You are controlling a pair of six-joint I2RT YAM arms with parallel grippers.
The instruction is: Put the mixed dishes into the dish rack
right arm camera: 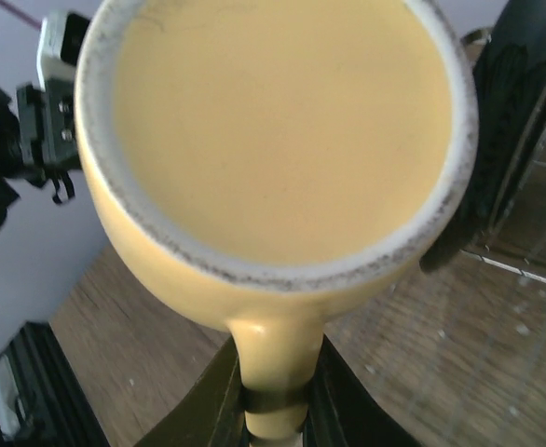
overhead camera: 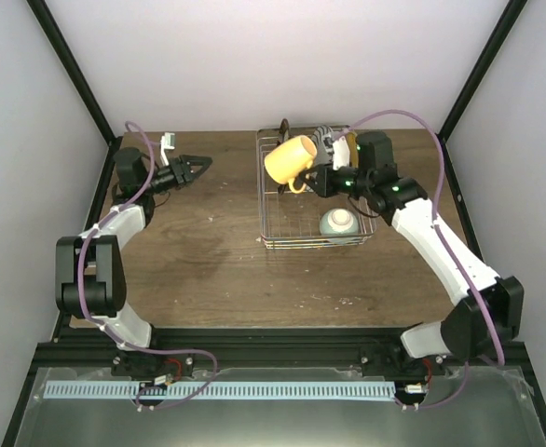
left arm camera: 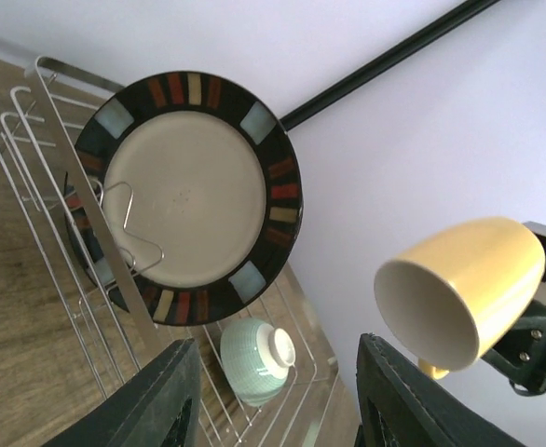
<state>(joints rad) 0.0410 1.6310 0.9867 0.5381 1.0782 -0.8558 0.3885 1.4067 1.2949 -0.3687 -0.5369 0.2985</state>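
My right gripper (overhead camera: 318, 175) is shut on the handle of the yellow mug (overhead camera: 290, 159) and holds it on its side above the silver wire dish rack (overhead camera: 301, 246), mouth toward the left; the wrist view shows the handle pinched between my fingers (right arm camera: 273, 410). In the rack, the pale green bowl (overhead camera: 339, 223) lies upside down near the front right, and the dark-rimmed tan-centred plate (left arm camera: 184, 200) stands upright at the back left. A striped white plate (overhead camera: 324, 137) and a yellow-orange plate (overhead camera: 351, 149) are partly hidden behind my right gripper. My left gripper (overhead camera: 198, 166) is open and empty, left of the rack.
The rack's upright prongs (left arm camera: 31, 177) line its left side. Black frame posts (overhead camera: 77, 79) rise at the back corners. Bare wooden tabletop (overhead camera: 208, 251) lies left of and in front of the rack.
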